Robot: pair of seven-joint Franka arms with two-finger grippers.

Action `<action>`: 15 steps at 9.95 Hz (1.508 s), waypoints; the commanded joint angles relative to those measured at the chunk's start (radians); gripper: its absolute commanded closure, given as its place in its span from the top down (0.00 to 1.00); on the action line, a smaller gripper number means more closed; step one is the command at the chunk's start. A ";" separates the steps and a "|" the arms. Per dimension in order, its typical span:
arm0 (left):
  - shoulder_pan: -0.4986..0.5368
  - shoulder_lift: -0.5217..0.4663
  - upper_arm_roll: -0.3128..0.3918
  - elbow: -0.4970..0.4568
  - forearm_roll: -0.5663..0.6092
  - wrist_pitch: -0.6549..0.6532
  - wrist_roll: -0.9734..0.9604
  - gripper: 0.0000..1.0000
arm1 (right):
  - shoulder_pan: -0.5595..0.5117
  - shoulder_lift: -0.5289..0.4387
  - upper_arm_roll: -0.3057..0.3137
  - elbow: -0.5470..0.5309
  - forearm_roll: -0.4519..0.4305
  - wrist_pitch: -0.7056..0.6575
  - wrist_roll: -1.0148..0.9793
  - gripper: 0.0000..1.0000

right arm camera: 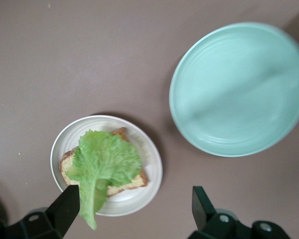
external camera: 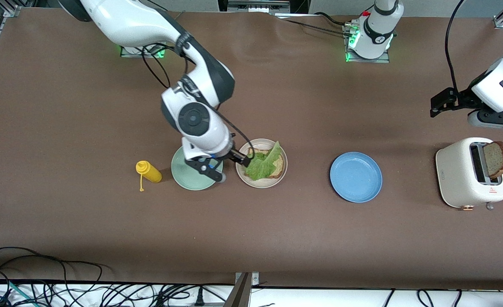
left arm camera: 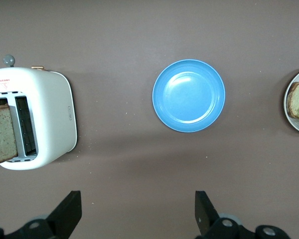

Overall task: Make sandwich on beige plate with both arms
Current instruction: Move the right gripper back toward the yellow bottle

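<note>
The beige plate point(external camera: 277, 181) holds one brown bread slice point(external camera: 279, 167) with a crinkly green lettuce leaf point(external camera: 265, 163) lying on it. My right gripper point(external camera: 232, 169) is open and empty, high over the gap between the beige plate and the mint-green plate. In the right wrist view the gripper point(right arm camera: 134, 209) is open, and the lettuce point(right arm camera: 102, 160) covers the bread point(right arm camera: 132, 180) on the plate point(right arm camera: 154, 167), with its stem past the rim. A second bread slice point(external camera: 497, 159) stands in the toaster point(external camera: 456, 170). My left gripper point(external camera: 441, 102) waits open point(left arm camera: 137, 214) above the table by the toaster.
A mint-green plate point(external camera: 183, 177) lies beside the beige plate, toward the right arm's end. A yellow squeeze bottle point(external camera: 149, 171) lies beside it. A blue plate point(external camera: 356, 177) sits between the beige plate and the toaster. Cables lie along the table's near edge.
</note>
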 commanded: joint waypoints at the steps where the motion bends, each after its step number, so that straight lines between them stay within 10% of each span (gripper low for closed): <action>1: 0.003 -0.020 0.001 -0.012 0.017 -0.013 -0.004 1.00 | -0.070 -0.084 0.003 -0.072 0.038 -0.081 -0.104 1.00; 8: 0.017 -0.020 0.002 -0.008 0.013 -0.033 -0.004 1.00 | -0.278 -0.311 -0.015 -0.288 0.109 -0.230 -0.672 1.00; 15: 0.016 -0.020 -0.001 0.006 0.013 -0.036 -0.011 1.00 | -0.361 -0.540 -0.176 -0.699 0.118 0.075 -1.462 1.00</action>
